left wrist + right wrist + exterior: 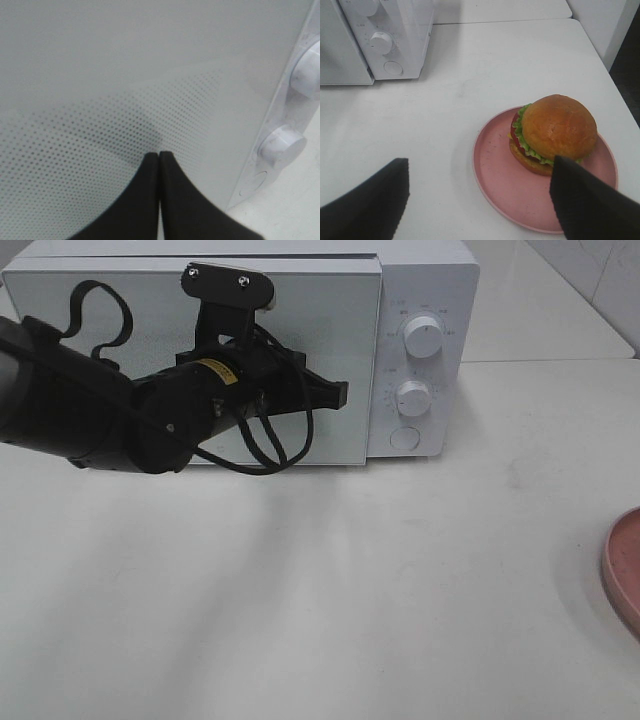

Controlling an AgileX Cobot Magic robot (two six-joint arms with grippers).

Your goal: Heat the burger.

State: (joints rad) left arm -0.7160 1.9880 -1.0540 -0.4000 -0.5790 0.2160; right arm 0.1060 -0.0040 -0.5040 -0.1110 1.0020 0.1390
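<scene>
Your burger (552,134): upright on the pink plate (500,185), on the white table (470,75), well apart from the microwave (425,300). Your right gripper (479,200): jaws spread wide, holding nothing, hovering well up and back from the plate. Your left gripper (159,155): fingers pressed together, empty, tips at the microwave's door (100,310), which is slightly ajar. Two knobs (424,337) and a button (404,438) sit beside the door.

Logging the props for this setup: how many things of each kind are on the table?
microwave: 1
pink plate: 1
burger: 1
Total: 3
</scene>
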